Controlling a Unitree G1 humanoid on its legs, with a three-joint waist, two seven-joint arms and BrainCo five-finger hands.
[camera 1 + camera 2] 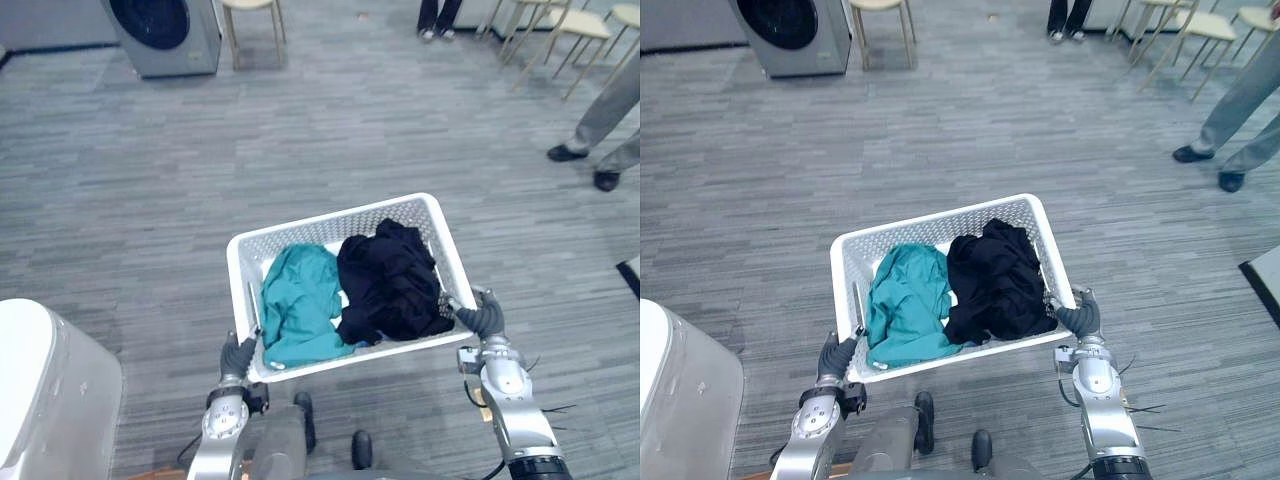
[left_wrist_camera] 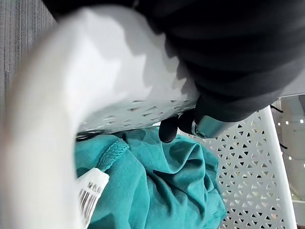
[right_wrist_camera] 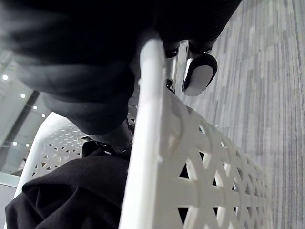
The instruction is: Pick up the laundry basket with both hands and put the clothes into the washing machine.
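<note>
Across the grey floor [image 1: 350,130] the washing machine [image 1: 165,35] stands far ahead, off to my left. My left hand [image 1: 237,355] and right hand [image 1: 485,315] curl round the end rims of the laundry basket [image 1: 330,221], with the clothes [image 1: 390,280] inside. The basket's left end is nearer the machine.

No word or number can be read. The one piece of print is a white barcode label [image 2: 93,193] on the teal garment in the laundry basket [image 2: 43,143]. Its bars show, but anything printed with them is too small to make out.
</note>
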